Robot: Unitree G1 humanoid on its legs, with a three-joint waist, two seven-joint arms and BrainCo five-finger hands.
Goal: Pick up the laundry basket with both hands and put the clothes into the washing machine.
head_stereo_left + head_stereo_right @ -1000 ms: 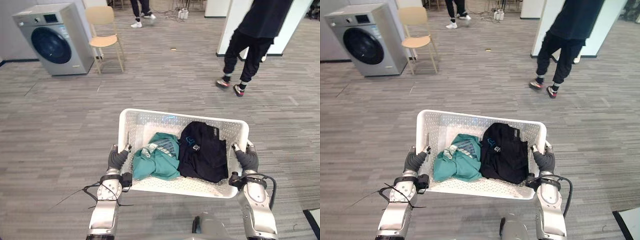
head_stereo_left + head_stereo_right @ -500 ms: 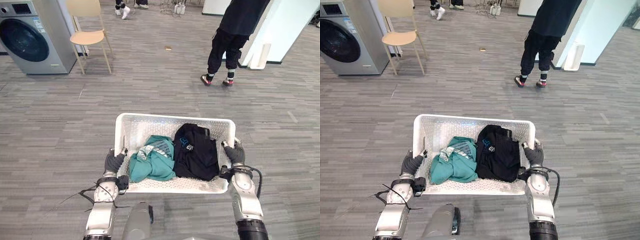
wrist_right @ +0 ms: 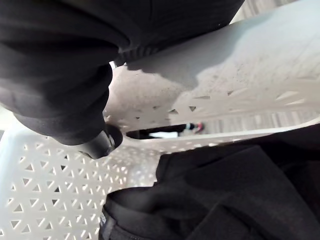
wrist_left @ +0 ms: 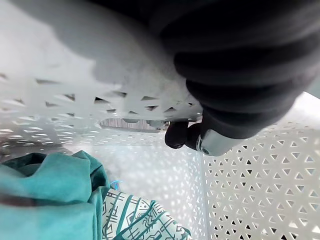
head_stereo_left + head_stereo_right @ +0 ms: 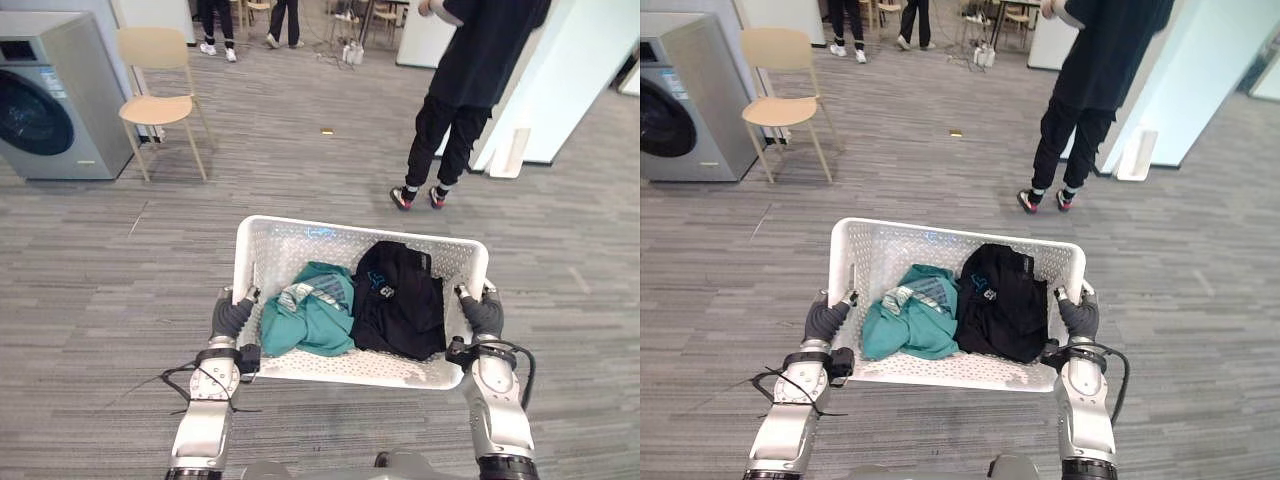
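Note:
A white perforated laundry basket (image 5: 350, 229) hangs in front of me above the grey floor. In it lie a teal garment (image 5: 311, 320) on the left and a black garment (image 5: 401, 302) on the right. My left hand (image 5: 230, 316) grips the left rim, and in the left wrist view a dark fingertip (image 4: 177, 135) curls through the handle slot beside the teal garment (image 4: 50, 192). My right hand (image 5: 483, 314) is curled on the right rim, above the black garment (image 3: 225, 195). The grey washing machine (image 5: 45, 95) stands far off at the left, door shut.
A wooden chair (image 5: 160, 92) stands just right of the washing machine. A person in black (image 5: 465, 90) stands on the floor beyond the basket, by a white pillar (image 5: 575, 75). More legs and chairs show at the back.
The whole picture has shifted, so the camera has moved; the washing machine now sits at the left edge. The basket stays held in both hands. The person in black now sits lower in view.

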